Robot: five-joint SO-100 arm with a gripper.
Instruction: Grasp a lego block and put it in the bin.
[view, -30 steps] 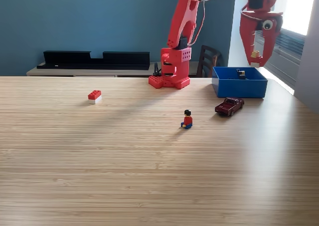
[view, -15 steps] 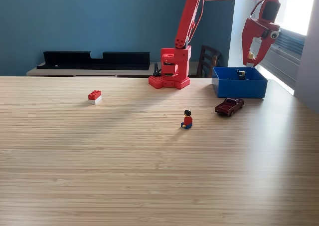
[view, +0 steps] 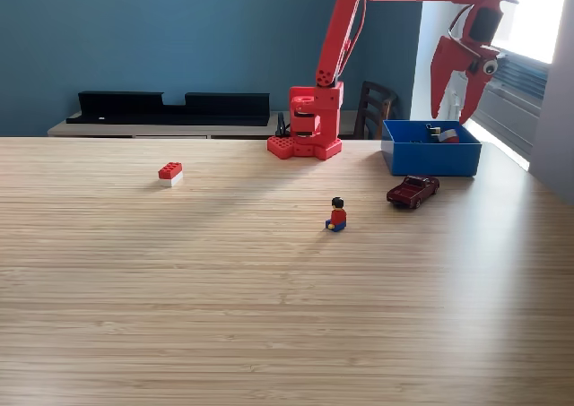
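Red plastic robot arm, raised steeply from its base, forearm extended horizontally toward the exterior view's right; the red gripper is pointed downward, jaws spread apart.

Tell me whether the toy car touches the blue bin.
Apart. The exterior view shows a strip of bare table between the toy car and the blue bin's front wall.

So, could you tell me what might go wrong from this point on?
1. The gripper hangs open just above the blue bin; swinging away low, it might clip the bin's wall and shove it.
2. The toy car sits right in front of the bin, so a nudged bin could set it rolling.
3. The red-and-white block lies far across the table at the exterior view's left, a long reach that may make the grasp unsteady.
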